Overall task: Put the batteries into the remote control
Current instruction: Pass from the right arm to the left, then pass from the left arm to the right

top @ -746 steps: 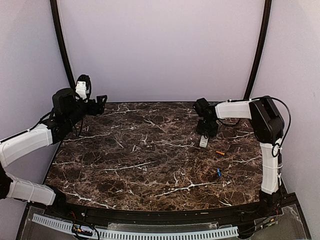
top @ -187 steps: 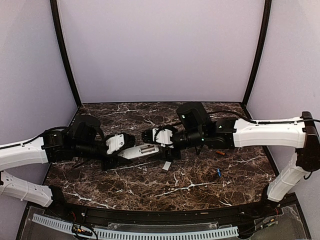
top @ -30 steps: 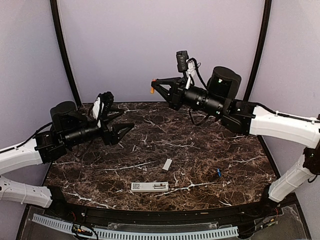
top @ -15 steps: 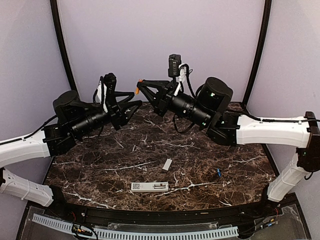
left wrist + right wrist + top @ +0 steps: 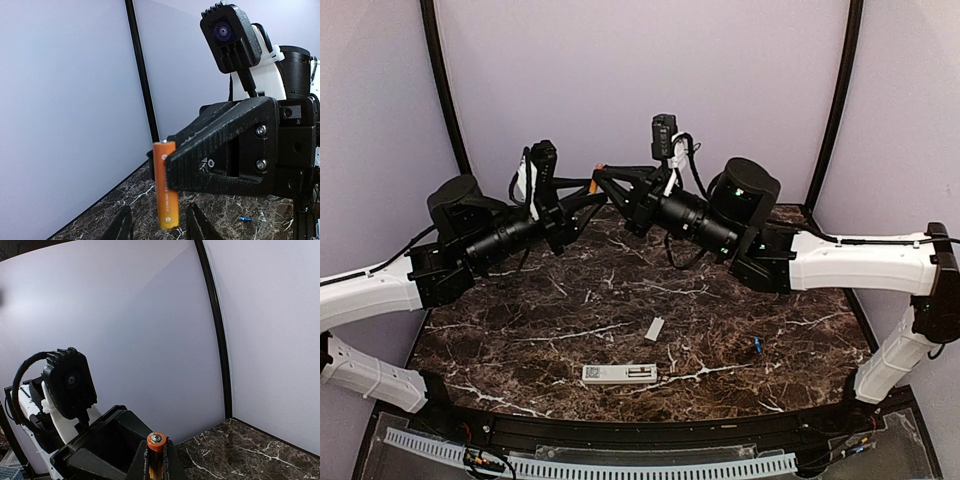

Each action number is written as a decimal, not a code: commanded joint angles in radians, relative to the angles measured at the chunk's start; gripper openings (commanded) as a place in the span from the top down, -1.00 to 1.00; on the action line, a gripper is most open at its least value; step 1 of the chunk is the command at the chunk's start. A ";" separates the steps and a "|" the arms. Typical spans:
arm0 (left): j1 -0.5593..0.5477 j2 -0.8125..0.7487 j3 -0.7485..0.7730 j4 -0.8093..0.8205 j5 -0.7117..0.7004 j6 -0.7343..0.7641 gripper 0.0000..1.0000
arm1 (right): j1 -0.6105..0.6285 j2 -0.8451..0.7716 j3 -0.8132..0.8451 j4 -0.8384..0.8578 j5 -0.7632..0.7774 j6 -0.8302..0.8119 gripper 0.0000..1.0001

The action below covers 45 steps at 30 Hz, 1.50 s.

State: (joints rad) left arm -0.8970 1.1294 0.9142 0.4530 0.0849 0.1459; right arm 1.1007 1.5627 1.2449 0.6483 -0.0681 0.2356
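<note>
High over the table's back, my right gripper (image 5: 601, 173) is shut on the orange battery (image 5: 594, 182), gripping its upper part (image 5: 156, 441) between the fingers (image 5: 144, 462). My left gripper (image 5: 586, 196) meets it from the left. In the left wrist view the battery (image 5: 166, 185) hangs upright, its lower end between my left gripper's (image 5: 160, 227) fingertips (image 5: 122, 226) with a gap on each side; those jaws are open. The blue battery (image 5: 757, 345) lies at the table's right. The white remote control (image 5: 619, 373) lies near the front edge, its compartment facing up.
A small flat white cover piece (image 5: 654, 329) lies just behind the remote. Black frame posts (image 5: 445, 90) stand at both back corners against the lilac walls. Both arms stretch over the table's rear half.
Both arms have swung toward each other until the grippers meet in mid-air. My left gripper rose and its jaws narrowed around the battery's lower end. The right gripper keeps hold of the battery.
</note>
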 commanded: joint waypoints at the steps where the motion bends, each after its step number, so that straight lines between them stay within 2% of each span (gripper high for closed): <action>1: -0.008 -0.010 0.025 -0.005 0.003 0.032 0.29 | 0.009 0.023 0.003 -0.004 0.014 -0.022 1.00; 5: -0.008 -0.013 0.022 -0.006 0.015 0.037 0.30 | 0.009 0.029 0.009 -0.013 0.014 -0.025 1.00; 7: -0.008 -0.013 0.021 -0.006 0.016 0.039 0.38 | 0.009 0.030 0.010 -0.015 0.013 -0.025 1.00; 9: -0.009 -0.015 0.019 -0.004 0.009 0.042 0.69 | 0.009 0.030 0.010 -0.020 0.011 -0.025 1.00; 11: -0.009 -0.017 0.016 -0.005 0.005 0.045 0.90 | 0.009 0.032 0.011 -0.027 0.008 -0.023 1.00; 13: -0.010 -0.020 0.016 -0.004 -0.001 0.050 1.00 | 0.009 0.032 0.013 -0.040 0.003 -0.028 1.00; 16: -0.010 -0.028 0.012 -0.010 -0.008 0.059 1.00 | 0.009 0.020 0.014 -0.075 0.009 -0.054 1.00; 17: -0.009 -0.030 0.011 -0.023 -0.010 0.070 1.00 | 0.007 0.010 0.018 -0.101 0.012 -0.067 0.93; 21: -0.010 -0.055 -0.001 -0.140 -0.025 0.167 1.00 | -0.022 -0.055 0.114 -0.403 0.003 -0.091 -0.03; 22: -0.011 -0.066 -0.004 -0.166 -0.031 0.196 1.00 | -0.040 -0.069 0.158 -0.511 -0.009 -0.075 -0.18; 24: -0.020 -0.078 -0.010 -0.249 -0.063 0.286 1.00 | -0.093 -0.080 0.250 -0.730 -0.051 -0.003 -0.32; 28: -0.028 -0.089 -0.012 -0.341 -0.159 0.391 1.00 | -0.172 -0.059 0.383 -1.044 -0.124 0.121 -0.33; 31: -0.030 -0.083 -0.009 -0.357 -0.177 0.422 1.00 | -0.174 -0.016 0.463 -1.170 -0.170 0.144 -0.50; 35: -0.036 -0.058 0.007 -0.383 -0.185 0.448 1.00 | -0.174 0.021 0.499 -1.179 -0.288 0.186 -0.53; 39: -0.043 -0.049 0.016 -0.387 -0.181 0.454 1.00 | -0.174 0.076 0.553 -1.221 -0.351 0.209 -0.37; 45: -0.048 -0.044 0.017 -0.398 -0.177 0.457 1.00 | -0.167 0.151 0.574 -1.173 -0.439 0.251 -0.21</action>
State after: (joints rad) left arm -0.9371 1.0866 0.9138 0.0753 -0.0883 0.5880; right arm 0.9230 1.6775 1.7771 -0.5339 -0.4191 0.4461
